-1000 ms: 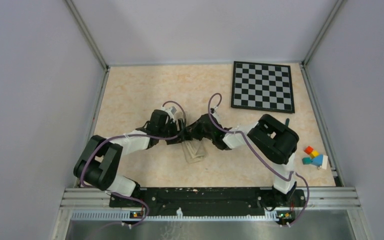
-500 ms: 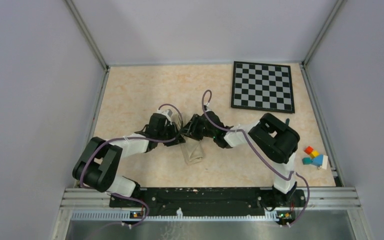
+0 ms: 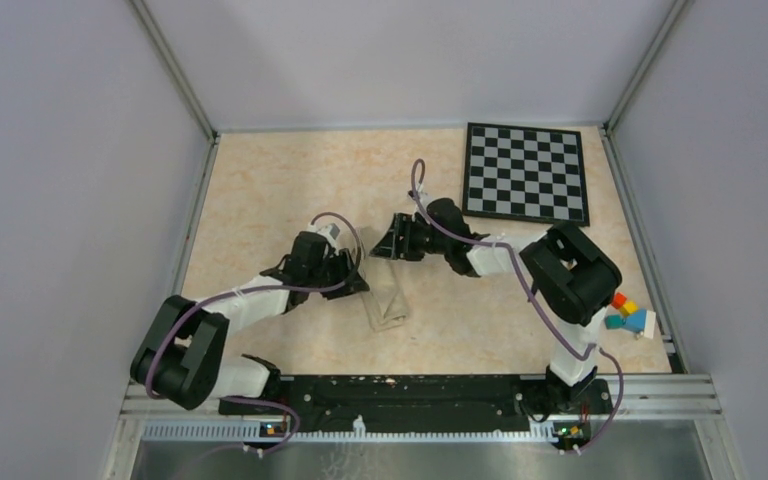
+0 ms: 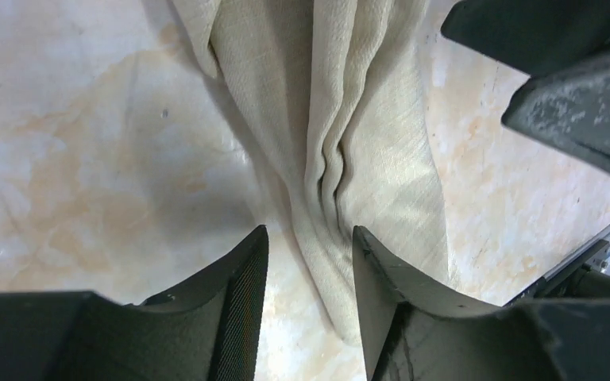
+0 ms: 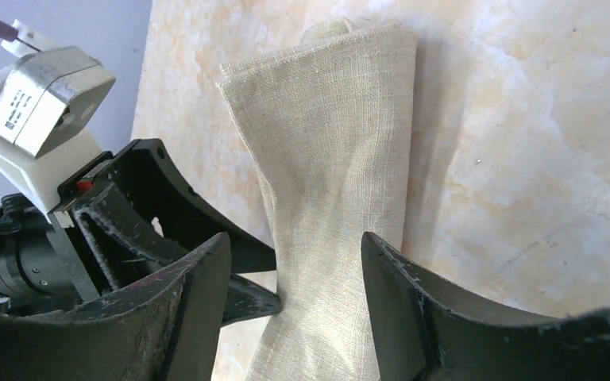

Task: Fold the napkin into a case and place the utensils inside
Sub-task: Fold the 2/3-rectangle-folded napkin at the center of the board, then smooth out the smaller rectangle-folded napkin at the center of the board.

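Left fingers (image 4: 238, 317) and right fingers (image 5: 417, 309) stood apart, each pair straddling the long folded napkin (image 3: 388, 300) at mid-tabletop (image 3: 260, 180). Overhead, the pale cloth barely showed against the surface, its near end visible.

"Where's the napkin (image 3: 388, 303)?"

"On the tabletop (image 3: 260, 190), about the middle, nearer the front edge. It's folded into a long narrow strip, plain beige with a coarse weave, nearly the table's own colour."

"Lying flat?"

"Mostly. Several layers run lengthwise, with creases bunched together along the fold, and the strip narrows at its waist. One end is squared off with a hem, and a small roll of cloth peeks out past it."
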`<action>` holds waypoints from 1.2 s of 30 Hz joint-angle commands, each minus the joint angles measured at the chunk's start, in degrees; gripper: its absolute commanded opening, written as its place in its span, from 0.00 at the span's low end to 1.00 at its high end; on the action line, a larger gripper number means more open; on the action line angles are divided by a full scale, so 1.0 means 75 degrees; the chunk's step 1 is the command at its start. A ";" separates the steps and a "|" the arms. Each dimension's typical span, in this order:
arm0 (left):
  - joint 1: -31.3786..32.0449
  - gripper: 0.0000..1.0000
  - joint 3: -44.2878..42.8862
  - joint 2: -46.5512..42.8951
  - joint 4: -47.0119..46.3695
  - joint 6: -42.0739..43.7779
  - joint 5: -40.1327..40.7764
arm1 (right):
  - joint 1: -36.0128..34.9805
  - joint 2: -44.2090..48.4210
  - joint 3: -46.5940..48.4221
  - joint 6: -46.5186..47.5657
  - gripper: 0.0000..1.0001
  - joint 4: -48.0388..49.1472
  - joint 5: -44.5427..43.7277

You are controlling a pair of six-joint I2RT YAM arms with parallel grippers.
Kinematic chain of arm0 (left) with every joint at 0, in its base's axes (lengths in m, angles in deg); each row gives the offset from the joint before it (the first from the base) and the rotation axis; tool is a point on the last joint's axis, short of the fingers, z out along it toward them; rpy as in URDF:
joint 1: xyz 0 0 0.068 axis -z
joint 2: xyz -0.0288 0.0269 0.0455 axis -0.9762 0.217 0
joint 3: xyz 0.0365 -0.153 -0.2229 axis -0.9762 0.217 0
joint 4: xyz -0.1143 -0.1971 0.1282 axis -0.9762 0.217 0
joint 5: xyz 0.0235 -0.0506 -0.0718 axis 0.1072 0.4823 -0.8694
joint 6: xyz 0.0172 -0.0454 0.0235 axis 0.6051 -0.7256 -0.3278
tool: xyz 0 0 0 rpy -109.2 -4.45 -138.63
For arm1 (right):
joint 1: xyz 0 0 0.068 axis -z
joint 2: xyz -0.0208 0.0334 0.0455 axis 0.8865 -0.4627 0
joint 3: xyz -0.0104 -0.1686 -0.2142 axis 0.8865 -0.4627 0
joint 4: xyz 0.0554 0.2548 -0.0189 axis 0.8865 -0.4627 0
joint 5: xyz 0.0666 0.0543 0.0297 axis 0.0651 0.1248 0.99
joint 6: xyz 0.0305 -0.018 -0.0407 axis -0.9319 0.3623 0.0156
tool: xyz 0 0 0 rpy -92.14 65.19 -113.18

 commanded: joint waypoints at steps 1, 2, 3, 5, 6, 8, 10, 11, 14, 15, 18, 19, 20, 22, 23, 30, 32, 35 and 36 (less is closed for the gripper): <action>-0.0119 0.52 -0.0325 -0.0659 0.1094 0.0121 0.0157 | 0.0098 0.0364 0.0013 0.0040 0.60 0.0480 0.0824; -0.0165 0.55 -0.0452 -0.0703 0.1262 0.0141 0.0160 | 0.0098 0.0471 -0.0106 -0.0052 0.60 0.0586 0.0907; -0.0215 0.56 -0.0581 -0.0729 0.1430 0.0169 0.0152 | 0.0088 0.0566 -0.0247 -0.0164 0.60 0.0660 0.0997; -0.0292 0.56 -0.0799 -0.0798 0.1635 0.0185 0.0119 | 0.0033 0.0763 -0.0554 -0.0387 0.54 0.0848 0.1149; -0.0329 0.56 -0.0930 -0.0848 0.1651 0.0177 0.0054 | -0.0017 0.0796 -0.0715 -0.0450 0.51 0.0950 0.1233; -0.0367 0.55 -0.1174 -0.0939 0.1580 0.0137 -0.0191 | -0.0168 0.0847 -0.0918 -0.0505 0.37 0.1003 0.1330; -0.0364 0.52 -0.1395 -0.0843 0.1189 0.0064 -0.0615 | -0.0334 0.0849 -0.1094 -0.0507 0.28 0.1030 0.1303; -0.0362 0.50 -0.1507 -0.0713 0.0880 0.0021 -0.0900 | -0.0408 0.0832 -0.1201 -0.0560 0.23 0.1152 0.1269; -0.0355 0.46 -0.2078 0.0095 0.0424 -0.0081 -0.1360 | -0.0636 0.0650 -0.1578 -0.0960 0.16 0.1836 0.1143; -0.0361 0.44 -0.2256 0.0438 0.0288 -0.0108 -0.1425 | -0.0696 0.0565 -0.1677 -0.1056 0.14 0.2014 0.1057; -0.0360 0.39 -0.2663 0.1400 -0.0131 -0.0175 -0.1422 | -0.0979 0.0322 -0.1958 -0.1277 0.10 0.2465 0.0727; -0.0365 0.38 -0.2817 0.1681 -0.0164 -0.0105 -0.1344 | -0.1047 0.0247 -0.2066 -0.1345 0.09 0.2611 0.0608; -0.0382 0.36 -0.2980 0.1946 -0.0053 0.0070 -0.1078 | -0.1103 0.0182 -0.2195 -0.1400 0.07 0.2775 0.0488; -0.0434 0.33 -0.3311 0.2412 0.0273 0.0411 -0.0418 | -0.1172 0.0077 -0.2477 -0.1413 0.06 0.3008 0.0264; -0.0461 0.31 -0.3558 0.2624 0.0568 0.0560 -0.0107 | -0.1180 0.0038 -0.2614 -0.1412 0.05 0.3091 0.0160; -0.0646 0.27 -0.4063 0.2845 0.1471 0.1598 0.1167 | -0.1198 0.0040 -0.3316 -0.0981 0.03 0.3058 -0.0029; -0.0711 0.27 -0.4142 0.2722 0.1656 0.1798 0.1242 | -0.1193 0.0181 -0.3369 -0.0730 0.03 0.2802 -0.0077; -0.0746 0.27 -0.4174 0.2352 0.1879 0.1856 0.1128 | -0.1204 0.0479 -0.3103 -0.0418 0.06 0.2386 0.0278; -0.0746 0.27 -0.4165 0.2108 0.1943 0.1798 0.1035 | -0.1204 0.0645 -0.2946 -0.0269 0.10 0.2096 0.0394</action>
